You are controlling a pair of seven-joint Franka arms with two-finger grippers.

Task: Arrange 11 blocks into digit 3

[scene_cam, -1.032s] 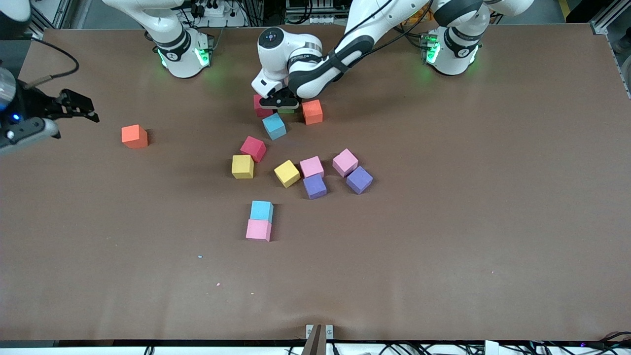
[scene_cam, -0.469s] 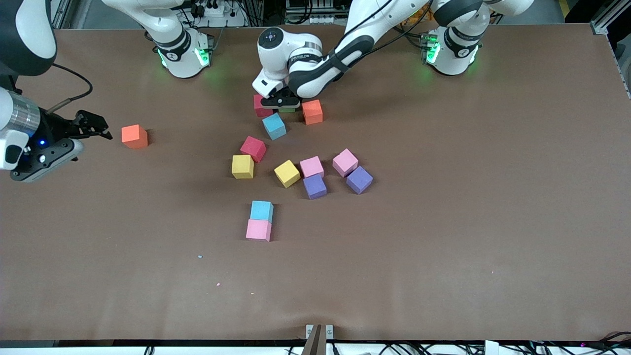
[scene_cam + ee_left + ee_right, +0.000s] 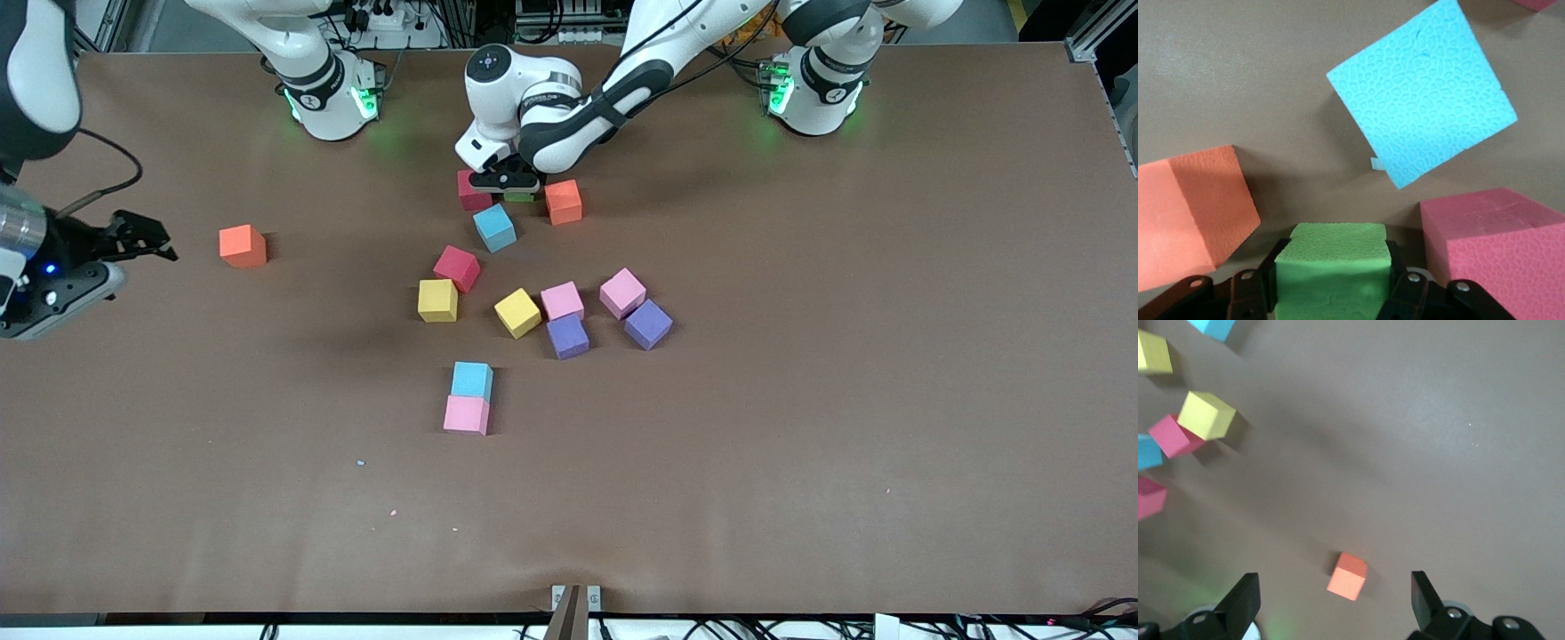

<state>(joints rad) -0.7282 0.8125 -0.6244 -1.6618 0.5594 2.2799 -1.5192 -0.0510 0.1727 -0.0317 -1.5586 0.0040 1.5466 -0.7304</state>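
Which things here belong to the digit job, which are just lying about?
Job: green block, gripped by left gripper between crimson block and orange block; other scattered blocks; right gripper, open, near lone orange block.
Lying about: pale specks; metal edge bracket.

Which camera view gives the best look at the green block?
The left wrist view: the green block fills the foreground, clamped between the left gripper fingers. In the front view only a sliver of it shows under that gripper, between a crimson block and an orange block. The right wrist view does not show it.
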